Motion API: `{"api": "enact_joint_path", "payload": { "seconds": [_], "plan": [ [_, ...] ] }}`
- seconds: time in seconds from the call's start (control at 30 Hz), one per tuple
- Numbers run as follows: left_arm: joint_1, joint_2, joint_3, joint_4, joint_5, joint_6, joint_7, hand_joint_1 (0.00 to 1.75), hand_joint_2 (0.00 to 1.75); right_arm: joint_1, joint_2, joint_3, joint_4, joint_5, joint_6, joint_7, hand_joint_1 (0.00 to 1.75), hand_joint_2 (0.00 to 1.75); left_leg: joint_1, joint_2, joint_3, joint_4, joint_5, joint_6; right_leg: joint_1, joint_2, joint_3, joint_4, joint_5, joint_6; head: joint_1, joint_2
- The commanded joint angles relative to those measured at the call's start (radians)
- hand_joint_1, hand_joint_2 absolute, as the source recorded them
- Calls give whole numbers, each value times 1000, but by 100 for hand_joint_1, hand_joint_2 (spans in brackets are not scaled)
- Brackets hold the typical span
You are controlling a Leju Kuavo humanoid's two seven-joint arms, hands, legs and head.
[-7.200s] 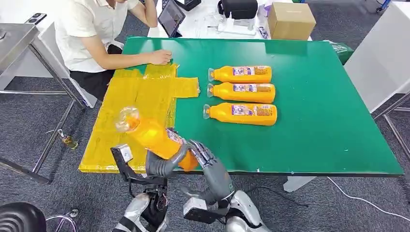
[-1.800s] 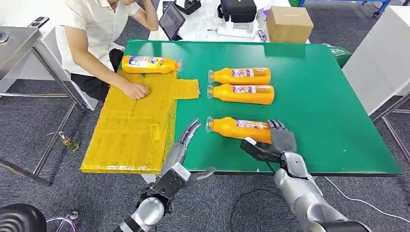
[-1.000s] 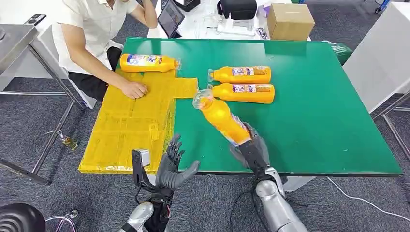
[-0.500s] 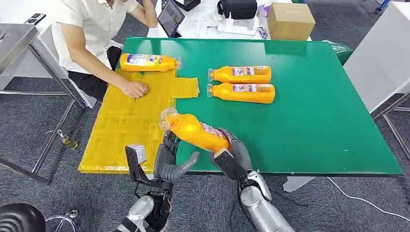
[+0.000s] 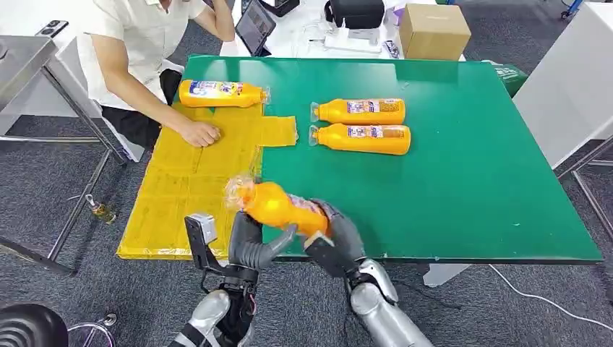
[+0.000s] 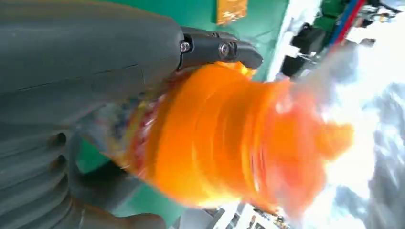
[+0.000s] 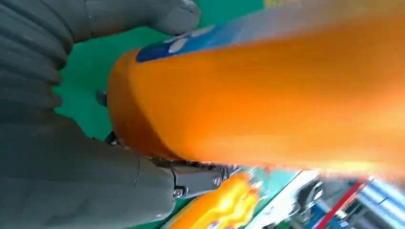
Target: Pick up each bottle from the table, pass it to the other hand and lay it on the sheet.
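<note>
An orange bottle (image 5: 280, 208) hangs over the table's front edge, cap end toward the yellow sheet (image 5: 181, 184). My right hand (image 5: 337, 235) grips its base. My left hand (image 5: 249, 242) is open at its middle, thumb under it and fingers behind it. The left wrist view shows the bottle (image 6: 224, 138) blurred between the thumb and fingers of that hand (image 6: 86, 62). In the right wrist view the bottle (image 7: 267, 95) sits in my right hand (image 7: 62, 167). Another bottle (image 5: 217, 93) lies on the sheet's far end. Two more bottles (image 5: 361, 110) (image 5: 365, 137) lie side by side on the green table (image 5: 477, 181).
A person sits at the table's far left corner with one hand (image 5: 201, 134) resting on the sheet. A cardboard box (image 5: 434, 30) and a tablet (image 5: 255, 25) stand on the white table beyond. A metal table (image 5: 29, 65) stands at the left.
My right hand lifted the nearest bottle off the table and carried it left and toward me. My left hand, closed earlier, has opened.
</note>
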Motion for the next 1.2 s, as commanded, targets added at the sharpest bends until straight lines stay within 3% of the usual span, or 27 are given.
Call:
{"api": "enact_joint_path", "payload": {
  "seconds": [0.03,0.43,0.47,0.5,0.53,0.93,0.97,1.0,1.13,1.17,1.2],
  "plan": [
    [-64,-2,-11,76,97,-67,84,0,175,-82,10,178,119,37,-61,-22,175,175,0,1,9,-1,-3,2,1,-1,9,-1,-2,-4,0,0],
    [-89,-15,10,124,165,-78,93,0,175,-87,13,210,86,11,-58,-31,175,175,0,2,4,0,-1,2,1,0,4,-1,-1,-3,0,0],
    [-137,1,9,127,230,-162,98,175,175,-50,0,230,57,-109,0,-105,24,175,0,1,4,0,-1,1,1,-1,4,0,-1,-3,0,0],
    [-136,2,10,126,232,-164,99,175,175,-48,1,227,55,-113,1,-108,24,175,0,0,3,0,-1,1,1,-2,4,0,-1,-3,0,0],
    [-136,4,13,125,235,-167,101,175,175,-43,3,222,51,-120,-3,-114,0,175,0,0,3,0,-1,1,1,-2,4,0,-1,-2,0,0],
    [-137,22,31,117,238,-170,100,175,175,-36,0,219,53,-114,-21,-106,0,175,0,0,1,-1,0,1,0,-1,1,-1,0,-1,0,0],
    [-137,22,31,117,238,-170,100,175,175,-36,0,219,53,-114,-21,-106,0,175,0,0,8,-1,-3,2,1,-2,8,-1,-3,-4,0,0],
    [-137,22,31,117,238,-170,100,175,175,-36,0,219,53,-114,-21,-106,0,175,0,0,2,0,-1,1,0,-1,2,-1,-1,-2,0,0],
    [-137,22,31,117,238,-170,100,175,175,-36,0,219,53,-114,-21,-106,0,175,0,0,2,-1,0,1,0,-1,2,-1,-1,-2,0,0],
    [-133,21,35,110,227,-163,84,175,175,-30,3,207,52,-111,-46,-106,0,0,0,0,4,-1,-1,1,1,-2,5,-1,-2,-3,0,0],
    [-125,26,48,93,219,-152,68,175,175,-17,10,195,48,-79,-114,-112,0,0,0,0,3,-1,-1,1,0,-1,3,-1,-1,-2,0,0]
  ]
}}
